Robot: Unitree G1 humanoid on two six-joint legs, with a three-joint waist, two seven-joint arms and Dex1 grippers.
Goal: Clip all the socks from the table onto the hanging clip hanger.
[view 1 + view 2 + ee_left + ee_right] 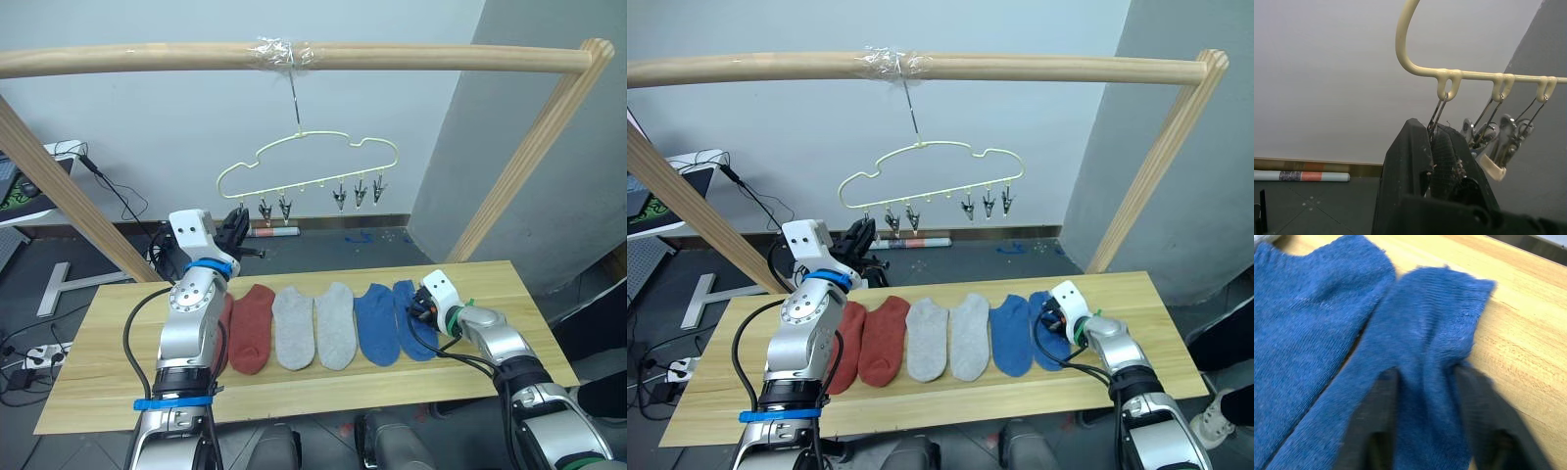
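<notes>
Between the right gripper's (1440,431) spread jaws lies the outermost blue sock (1420,382), seemingly pinched against the table (1528,333).

Six socks lie side by side in a row across the table (509,284), toes toward the robot. From robot's left: first sock (848,345) partly behind the left arm, second sock (253,326) touching it, third sock (293,326), fourth sock (336,323), fifth sock (376,321), sixth sock (410,318) at the right end. Right gripper (1425,401) sits on the sixth sock, fingers straddling a fold of it. Clip hanger (309,162) hangs from the pole (147,57) above and behind the table. Left gripper (1436,147) is raised at the hanger's left end, fingers closed around the leftmost clip (1436,115). Other clips (359,192) hang further right.
</notes>
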